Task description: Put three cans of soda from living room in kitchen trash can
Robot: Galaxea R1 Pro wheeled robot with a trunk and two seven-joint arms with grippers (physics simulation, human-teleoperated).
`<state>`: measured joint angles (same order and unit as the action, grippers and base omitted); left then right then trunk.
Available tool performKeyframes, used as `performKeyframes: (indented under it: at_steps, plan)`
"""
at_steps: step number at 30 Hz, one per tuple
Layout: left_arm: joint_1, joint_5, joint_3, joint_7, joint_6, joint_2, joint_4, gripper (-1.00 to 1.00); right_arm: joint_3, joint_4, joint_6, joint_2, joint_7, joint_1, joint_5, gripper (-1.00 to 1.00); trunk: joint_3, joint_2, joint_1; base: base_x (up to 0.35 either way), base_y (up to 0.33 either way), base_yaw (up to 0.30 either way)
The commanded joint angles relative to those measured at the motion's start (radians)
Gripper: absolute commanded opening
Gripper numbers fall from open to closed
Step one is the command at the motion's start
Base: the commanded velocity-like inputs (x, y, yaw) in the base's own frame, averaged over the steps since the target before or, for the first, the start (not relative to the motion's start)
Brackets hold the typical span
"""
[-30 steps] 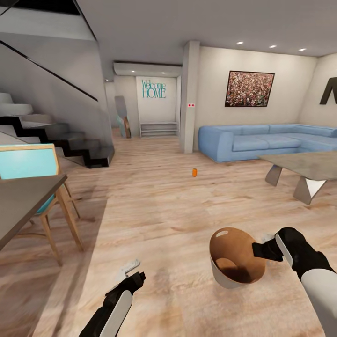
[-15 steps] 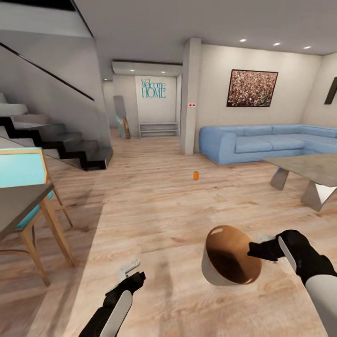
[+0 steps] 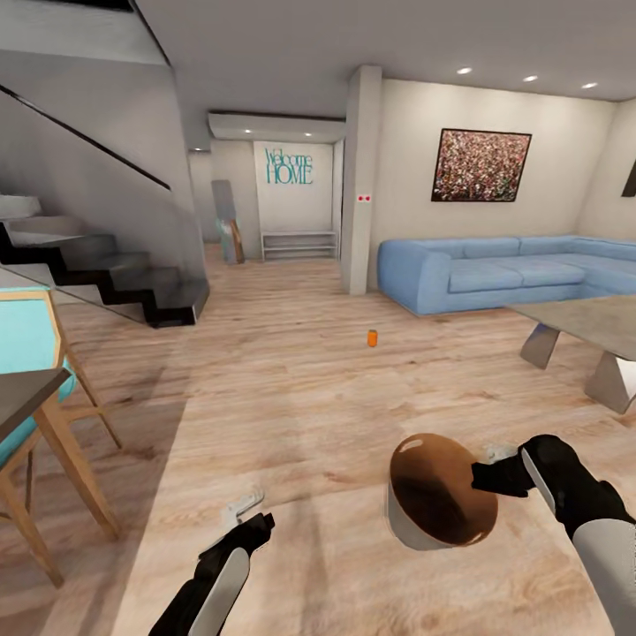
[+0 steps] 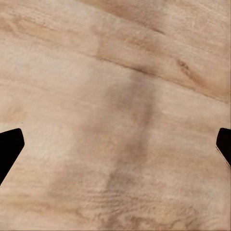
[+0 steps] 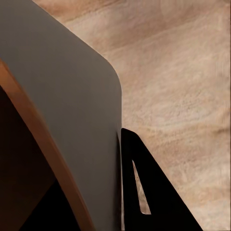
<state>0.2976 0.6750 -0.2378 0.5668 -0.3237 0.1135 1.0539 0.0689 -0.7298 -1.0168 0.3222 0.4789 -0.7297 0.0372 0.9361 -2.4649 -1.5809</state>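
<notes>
Right gripper [image 3: 484, 478] clamped on the rim of the tash can [image 3: 439, 495], carried low over the wood floor [image 3: 309, 397]. Left gripper [image 3: 246, 511] spread open, empty. Orange soda can [image 3: 373, 337] stands on the floor well ahead, short of the blue sofa [image 3: 495, 274]. Looks like the approach leg: drive up, then pick with the left.
</notes>
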Motion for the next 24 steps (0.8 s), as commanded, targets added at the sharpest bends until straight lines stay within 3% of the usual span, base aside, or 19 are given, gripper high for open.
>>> performKeyframes:
  at_steps: [1,4,6,8,11,24]
  plan:
    - [0.0,0.0,0.0,0.0,0.0,0.0,0.0,1.0,0.002,0.006,-0.003,-0.003,-0.006,-0.001,0.032,-1.0,0.0,0.0,0.0,0.344,0.0,0.0]
    - [0.0,0.0,0.0,0.001,0.0,0.0,-0.001,1.0,0.005,-0.022,-0.006,-0.016,-0.019,0.002,0.128,-1.0,0.0,0.0,0.0,0.344,0.0,0.0]
    - [0.0,0.0,0.0,0.001,0.0,0.0,-0.004,1.0,0.007,-0.119,-0.03,-0.018,-0.021,0.028,0.152,-1.0,0.0,0.0,0.0,0.344,0.0,0.0]
    - [0.0,0.0,0.0,0.0,0.0,0.0,-0.005,1.0,0.008,-0.237,-0.03,-0.02,-0.022,0.083,0.164,-1.0,0.0,0.0,0.0,0.344,0.0,0.0]
    - [0.0,-0.001,0.0,0.001,0.0,0.0,-0.006,1.0,0.007,-0.334,-0.03,-0.024,-0.023,0.131,0.174,-1.0,0.0,0.0,0.0,0.344,0.0,0.0]
    - [0.0,-0.001,0.0,0.001,0.0,0.0,-0.006,1.0,0.01,-0.386,-0.03,-0.026,-0.023,0.165,0.175,-1.0,0.0,0.0,0.0,0.344,0.0,-0.025]
